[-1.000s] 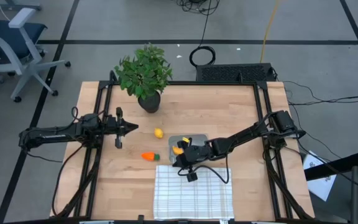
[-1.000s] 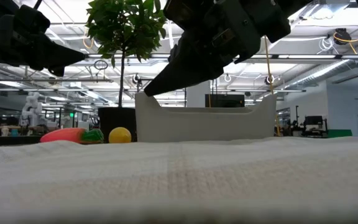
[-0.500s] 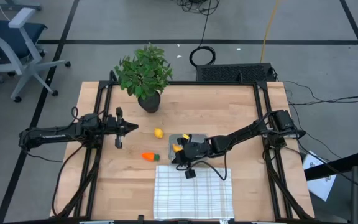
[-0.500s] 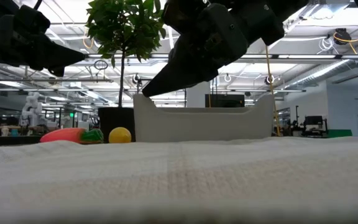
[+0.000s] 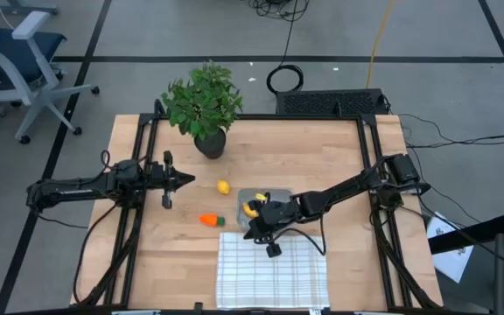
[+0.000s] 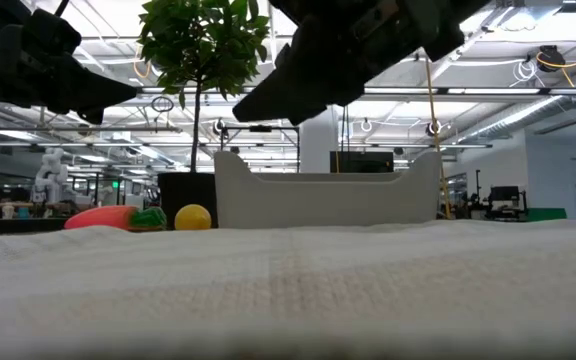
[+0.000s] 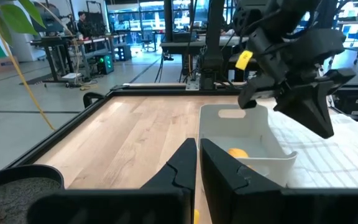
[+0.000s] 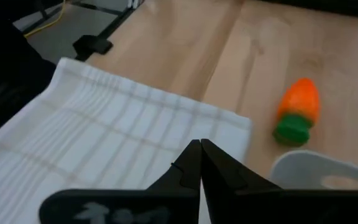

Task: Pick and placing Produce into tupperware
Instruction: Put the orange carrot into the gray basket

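The grey tupperware (image 5: 267, 199) stands on the wooden table just beyond the cloth, and the yellow banana (image 5: 250, 208) lies inside it, also visible in the left wrist view as the banana (image 7: 237, 152). On the wood to the tupperware's left rest the lemon (image 5: 224, 186) and, nearer, the orange carrot (image 5: 209, 220) with its green top toward the tupperware. My right gripper (image 5: 252, 231) hovers shut and empty over the tupperware's near left corner, fingers slanting down-left; its tip (image 6: 243, 110) is above the rim. My left gripper (image 5: 187, 180) waits shut, left of the lemon.
A white checked cloth (image 5: 272, 271) covers the near middle of the table, touching the tupperware's near side. A potted plant (image 5: 205, 109) stands at the far left. Bare wood lies right of the tupperware and beyond it. Black frame rails (image 5: 367, 166) run along both sides.
My right gripper has risen a little above the tupperware's left end, staying shut. The banana stays in the tupperware; the lemon, the carrot and my left arm have kept still.
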Tool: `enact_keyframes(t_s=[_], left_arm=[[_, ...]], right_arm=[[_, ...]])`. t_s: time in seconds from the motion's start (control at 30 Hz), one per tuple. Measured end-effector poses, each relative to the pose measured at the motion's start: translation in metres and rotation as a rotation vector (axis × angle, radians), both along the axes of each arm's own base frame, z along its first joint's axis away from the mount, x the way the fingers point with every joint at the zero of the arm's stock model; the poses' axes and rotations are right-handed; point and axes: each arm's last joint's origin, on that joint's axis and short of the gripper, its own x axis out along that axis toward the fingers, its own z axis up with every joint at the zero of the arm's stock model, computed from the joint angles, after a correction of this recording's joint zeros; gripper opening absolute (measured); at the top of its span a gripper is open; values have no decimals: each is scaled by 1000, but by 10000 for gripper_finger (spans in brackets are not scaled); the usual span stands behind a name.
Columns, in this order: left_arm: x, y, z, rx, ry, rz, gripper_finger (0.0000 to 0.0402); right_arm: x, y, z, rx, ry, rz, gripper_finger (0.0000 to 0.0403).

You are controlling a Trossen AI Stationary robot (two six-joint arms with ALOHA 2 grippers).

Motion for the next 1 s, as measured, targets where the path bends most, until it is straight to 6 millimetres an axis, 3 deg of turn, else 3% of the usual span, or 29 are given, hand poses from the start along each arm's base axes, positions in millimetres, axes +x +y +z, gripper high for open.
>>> enact_keyframes(t_s=[0.27, 0.43, 0.57, 0.8, 1.0], left_arm=[[0, 0, 0, -1, 4, 0, 26], [0, 0, -1, -2, 13, 0, 26], [0, 0, -2, -3, 22, 0, 26], [0, 0, -2, -3, 22, 0, 26], [0, 0, -2, -3, 22, 0, 26]], right_arm=[[-7, -5, 11, -80, 5, -51, 0], [-22, -13, 41, -191, -15, -129, 0], [-37, -20, 68, -177, -109, -136, 0], [-87, -54, 87, -141, -223, -280, 0], [-145, -82, 85, -53, -371, -392, 0]])
